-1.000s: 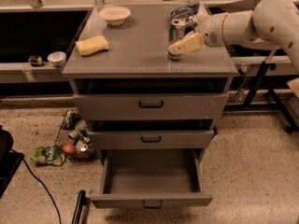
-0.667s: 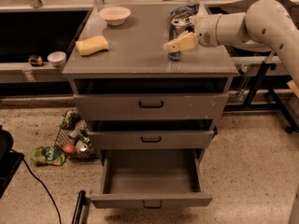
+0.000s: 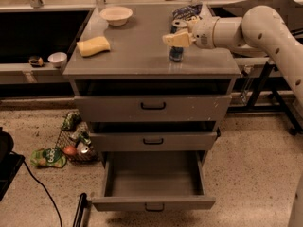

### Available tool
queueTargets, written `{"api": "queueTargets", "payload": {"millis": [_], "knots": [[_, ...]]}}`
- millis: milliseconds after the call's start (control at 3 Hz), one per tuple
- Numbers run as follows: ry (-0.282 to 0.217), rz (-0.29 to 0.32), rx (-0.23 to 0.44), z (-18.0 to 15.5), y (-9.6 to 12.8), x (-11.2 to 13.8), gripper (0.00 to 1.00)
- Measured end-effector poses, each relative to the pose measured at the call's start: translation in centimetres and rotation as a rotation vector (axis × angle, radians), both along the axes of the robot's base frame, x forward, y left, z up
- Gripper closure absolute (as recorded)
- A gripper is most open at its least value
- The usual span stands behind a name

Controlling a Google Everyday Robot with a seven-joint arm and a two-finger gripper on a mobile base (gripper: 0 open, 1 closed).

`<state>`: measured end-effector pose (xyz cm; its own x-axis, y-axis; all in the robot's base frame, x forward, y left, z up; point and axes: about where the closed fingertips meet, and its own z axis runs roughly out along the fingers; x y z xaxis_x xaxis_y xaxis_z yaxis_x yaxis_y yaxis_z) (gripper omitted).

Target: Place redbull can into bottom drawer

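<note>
The redbull can (image 3: pixel 176 51) stands upright on the grey cabinet top (image 3: pixel 137 56), near its right front part. My gripper (image 3: pixel 176 38) is at the can's upper half, reaching in from the right on a white arm (image 3: pixel 251 27), and it partly covers the can. The bottom drawer (image 3: pixel 154 203) is pulled open at floor level, directly below and in front of the cabinet, and its inside looks empty. The two shallower drawers above it are shut.
On the cabinet top are a dark blue chip bag (image 3: pixel 187 11) behind the can, a white bowl (image 3: pixel 116 15) at the back left and a yellow sponge (image 3: pixel 93 46) on the left. A wire basket of items (image 3: pixel 75 138) and a green bag (image 3: pixel 47 157) lie on the floor at left.
My gripper has moved a little to the left, onto the can. The can still stands in about the same spot. The drawers have not moved.
</note>
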<state>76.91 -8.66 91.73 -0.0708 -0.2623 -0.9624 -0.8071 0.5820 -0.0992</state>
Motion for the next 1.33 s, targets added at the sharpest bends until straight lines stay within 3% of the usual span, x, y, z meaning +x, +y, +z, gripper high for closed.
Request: {"api": "queueTargets", "payload": {"millis": [333,667,1000,1333], "knots": [[-0.015,0.005,0.022,0.2,0.3,-0.3,0.65],[-0.065,0.019,0.044,1.4,-0.1,-1.9,0.88],[-0.073,0.022,0.044,1.5,-0.1,-2.0,1.00],[-0.073,0.022,0.044,1.5,-0.1,-2.0,1.00]]}}
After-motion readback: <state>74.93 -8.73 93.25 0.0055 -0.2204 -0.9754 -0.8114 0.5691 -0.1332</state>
